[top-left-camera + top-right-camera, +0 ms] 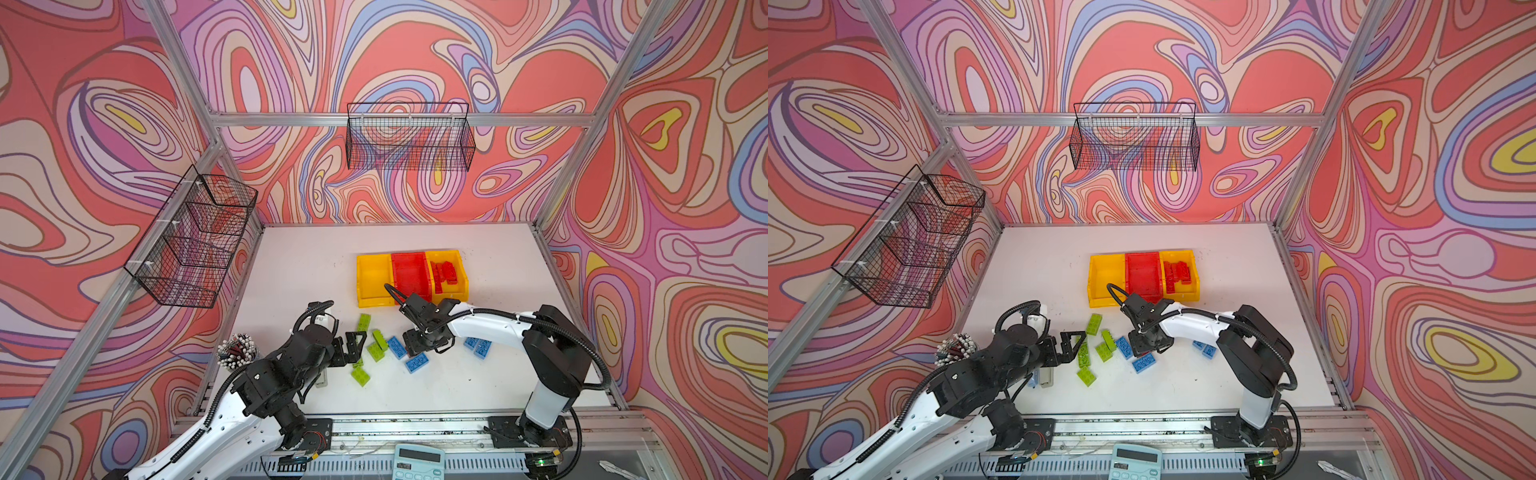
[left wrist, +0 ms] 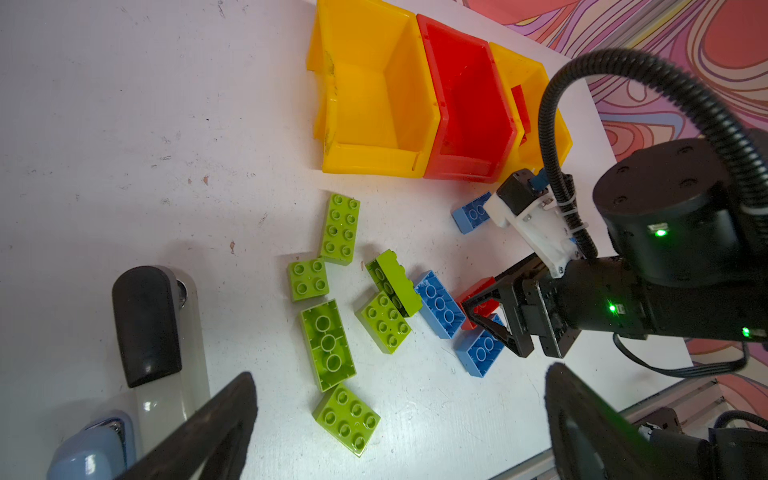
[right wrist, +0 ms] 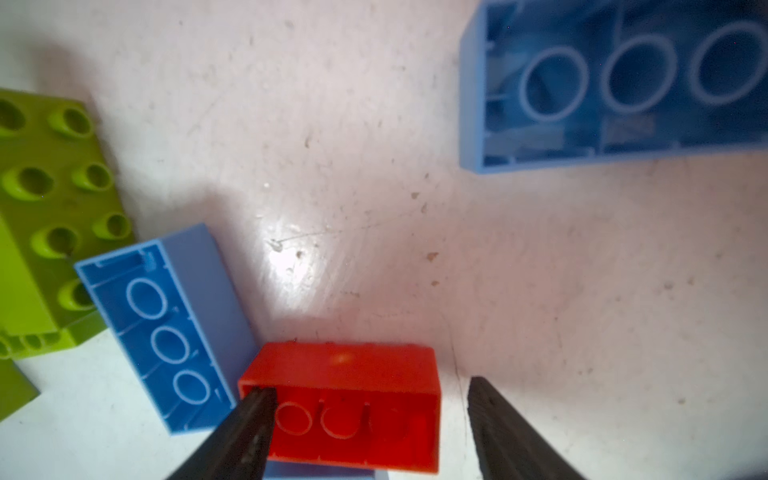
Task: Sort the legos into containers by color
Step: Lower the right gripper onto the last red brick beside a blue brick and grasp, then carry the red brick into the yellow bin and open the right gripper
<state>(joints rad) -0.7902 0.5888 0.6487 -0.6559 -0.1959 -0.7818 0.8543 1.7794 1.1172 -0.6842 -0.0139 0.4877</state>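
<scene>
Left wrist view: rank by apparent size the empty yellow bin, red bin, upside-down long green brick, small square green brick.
1. empty yellow bin
2. red bin
3. upside-down long green brick
4. small square green brick

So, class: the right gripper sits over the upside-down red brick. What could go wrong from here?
One finger of the right gripper overlaps the hollow rim of the red brick, not its outer wall, so the grip may catch one wall only and slip. The blue brick touching it could be dragged or knocked.
</scene>
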